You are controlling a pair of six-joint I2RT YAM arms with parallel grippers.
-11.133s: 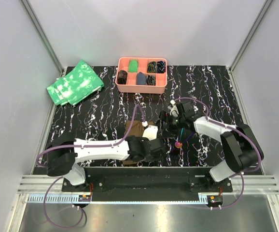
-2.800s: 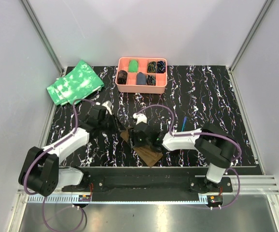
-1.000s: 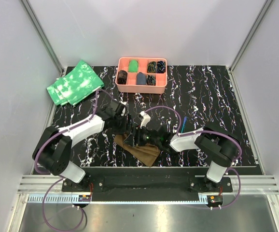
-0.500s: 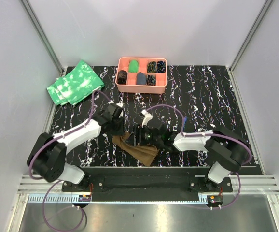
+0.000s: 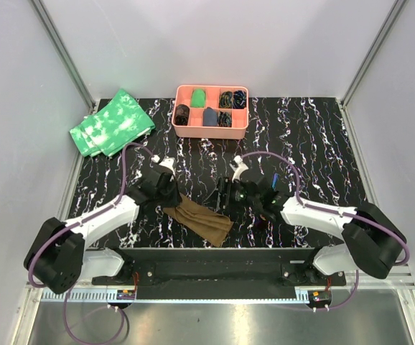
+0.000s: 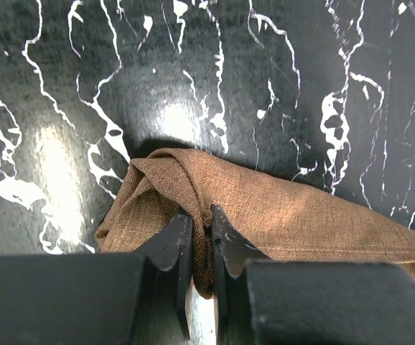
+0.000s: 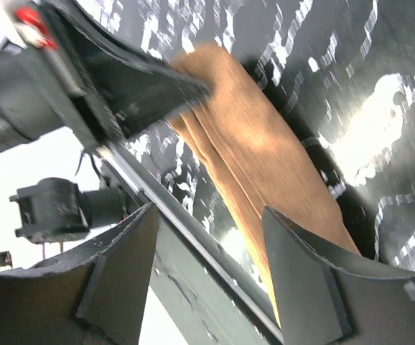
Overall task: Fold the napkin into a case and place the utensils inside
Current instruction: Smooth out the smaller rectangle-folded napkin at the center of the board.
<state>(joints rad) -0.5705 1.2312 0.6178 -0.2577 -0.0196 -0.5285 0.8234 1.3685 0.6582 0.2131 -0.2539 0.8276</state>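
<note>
One fold of the napkin [image 6: 301, 215] is sitting clenched in the left tool [image 6: 200, 237]; the right tool [image 7: 207, 212] is hovering released beside it.

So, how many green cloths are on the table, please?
2 distinguishable, far left: the top green cloth overlapping the lower green cloth; more may be hidden beneath.

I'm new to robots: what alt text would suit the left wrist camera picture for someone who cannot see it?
The left arm's black two-fingered tool pinches a raised fold at one end of a plain brown woven cloth, which lies rumpled on a black tabletop with white marble veins.
</note>
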